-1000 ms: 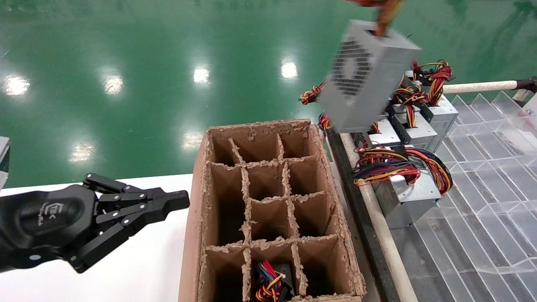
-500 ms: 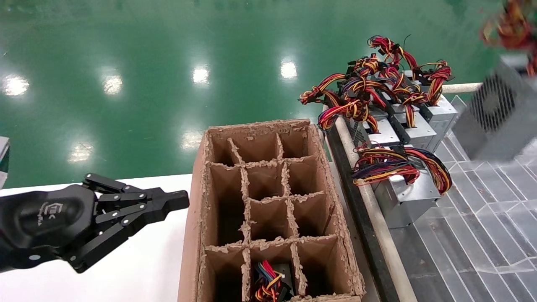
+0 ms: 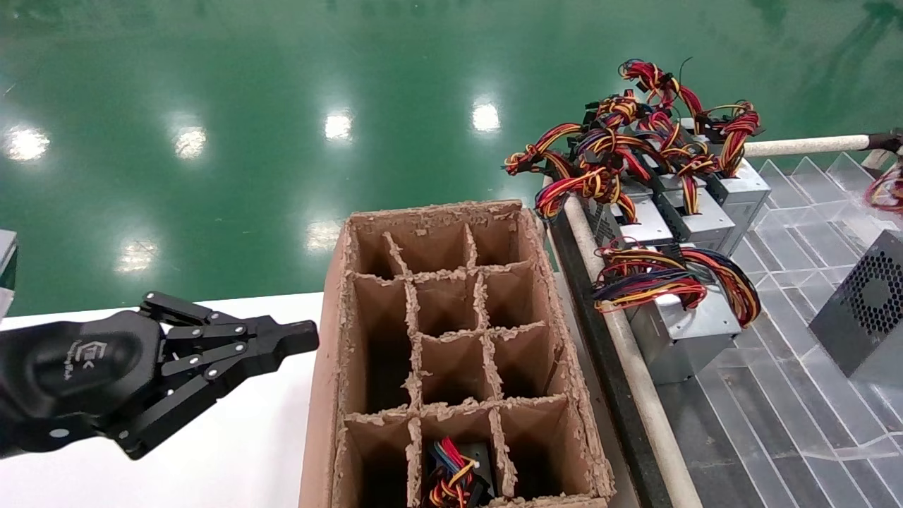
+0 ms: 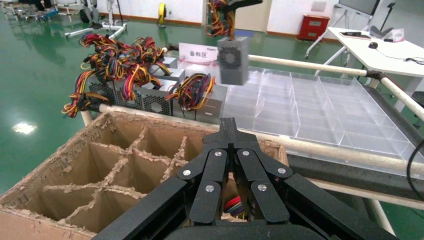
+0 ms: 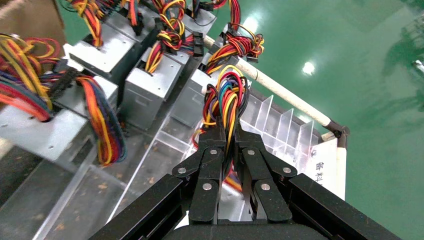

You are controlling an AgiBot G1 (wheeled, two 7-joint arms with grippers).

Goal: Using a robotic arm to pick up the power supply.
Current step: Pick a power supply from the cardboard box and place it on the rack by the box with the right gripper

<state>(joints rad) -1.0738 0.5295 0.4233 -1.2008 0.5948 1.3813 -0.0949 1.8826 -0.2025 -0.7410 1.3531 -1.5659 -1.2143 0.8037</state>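
Note:
The power supply [image 3: 862, 310], a grey box with a black perforated vent side, hangs at the far right edge of the head view over the clear tray. Its red and yellow wires [image 3: 887, 192] rise above it. In the left wrist view the same power supply [image 4: 233, 60] dangles from its wire bundle [image 4: 218, 20]. My right gripper [image 5: 227, 131] is shut on that wire bundle [image 5: 231, 95]; the box itself is hidden in the right wrist view. My left gripper [image 3: 310, 335] rests shut and empty over the white table, left of the cardboard box.
A cardboard box [image 3: 540, 282] with divider cells stands in the middle; a front cell holds a dark unit with coloured wires [image 3: 451, 474]. Several other supplies [image 3: 677, 335] sit in a row on the clear divided tray [image 3: 797, 402], bounded by a white rail [image 3: 804, 146].
The held power supply swung from the upper middle of the head view to the right and down, now low at the right edge. The left arm has not moved.

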